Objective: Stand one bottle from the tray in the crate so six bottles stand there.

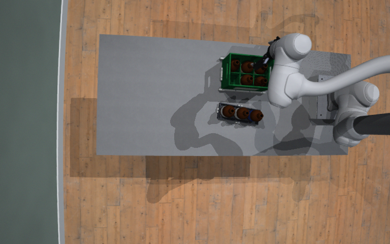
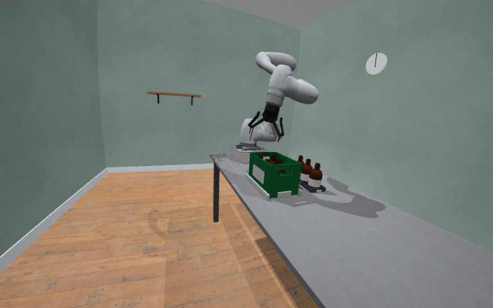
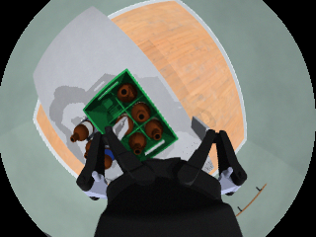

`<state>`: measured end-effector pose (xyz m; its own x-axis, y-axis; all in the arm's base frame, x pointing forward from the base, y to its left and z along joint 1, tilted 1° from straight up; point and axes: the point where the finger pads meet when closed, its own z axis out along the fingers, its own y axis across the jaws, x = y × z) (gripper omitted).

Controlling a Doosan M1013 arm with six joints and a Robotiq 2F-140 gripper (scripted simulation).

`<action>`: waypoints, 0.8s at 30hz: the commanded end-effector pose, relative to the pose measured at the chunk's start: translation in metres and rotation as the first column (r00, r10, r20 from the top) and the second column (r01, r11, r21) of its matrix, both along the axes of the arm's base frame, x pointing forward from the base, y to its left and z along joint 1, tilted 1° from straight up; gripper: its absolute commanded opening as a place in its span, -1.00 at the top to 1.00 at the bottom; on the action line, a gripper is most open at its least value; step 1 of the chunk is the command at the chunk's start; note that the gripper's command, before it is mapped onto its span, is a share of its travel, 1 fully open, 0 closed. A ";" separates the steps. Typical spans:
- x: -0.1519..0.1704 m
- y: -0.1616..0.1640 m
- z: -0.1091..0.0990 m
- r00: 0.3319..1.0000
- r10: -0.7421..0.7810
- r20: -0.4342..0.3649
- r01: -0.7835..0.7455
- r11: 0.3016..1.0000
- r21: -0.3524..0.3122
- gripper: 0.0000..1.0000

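The green crate (image 1: 247,73) stands on the grey table and holds several brown bottles. Its cell at the front left (image 1: 235,78) is empty. The dark tray (image 1: 237,114) lies just in front of the crate with three upright brown bottles: left (image 1: 228,110), middle (image 1: 242,113) and right (image 1: 256,115). My gripper (image 2: 266,135) hangs open and empty, well above the crate's end nearest the robot base, touching nothing. In the wrist view the crate (image 3: 128,118) and the tray bottles (image 3: 82,133) lie far below my spread fingers.
The robot base (image 1: 325,97) sits on the table to the right of the crate and tray. The arm's elbow (image 1: 287,83) hangs over the crate's right edge. White stops (image 2: 283,194) border the crate. The table's left part holds nothing.
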<state>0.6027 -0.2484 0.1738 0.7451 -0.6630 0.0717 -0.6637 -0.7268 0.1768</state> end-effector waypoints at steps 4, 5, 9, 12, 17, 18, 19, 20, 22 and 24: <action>0.019 0.023 -0.001 0.984 -0.162 0.074 0.149 0.976 0.159 -1.00; 0.019 0.023 -0.001 0.984 -0.162 0.074 0.149 0.976 0.159 -1.00; 0.023 0.026 0.000 0.979 -0.186 0.082 0.169 0.969 0.182 -1.00; 0.023 0.026 0.000 0.979 -0.186 0.082 0.169 0.969 0.182 1.00; 0.023 0.026 0.000 0.979 -0.186 0.082 0.169 0.969 0.182 1.00; 0.023 0.026 0.000 0.979 -0.186 0.082 0.169 0.969 0.182 1.00; 0.023 0.026 0.000 0.979 -0.186 0.082 0.169 0.969 0.182 1.00; 0.023 0.026 0.000 0.979 -0.186 0.082 0.169 0.969 0.182 1.00; 0.023 0.026 0.000 0.979 -0.186 0.082 0.169 0.969 0.182 1.00; 0.023 0.026 0.000 0.979 -0.186 0.082 0.169 0.969 0.182 1.00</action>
<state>0.6255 -0.2226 0.1740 0.6097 -0.7926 0.0109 -0.7925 -0.6098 -0.0133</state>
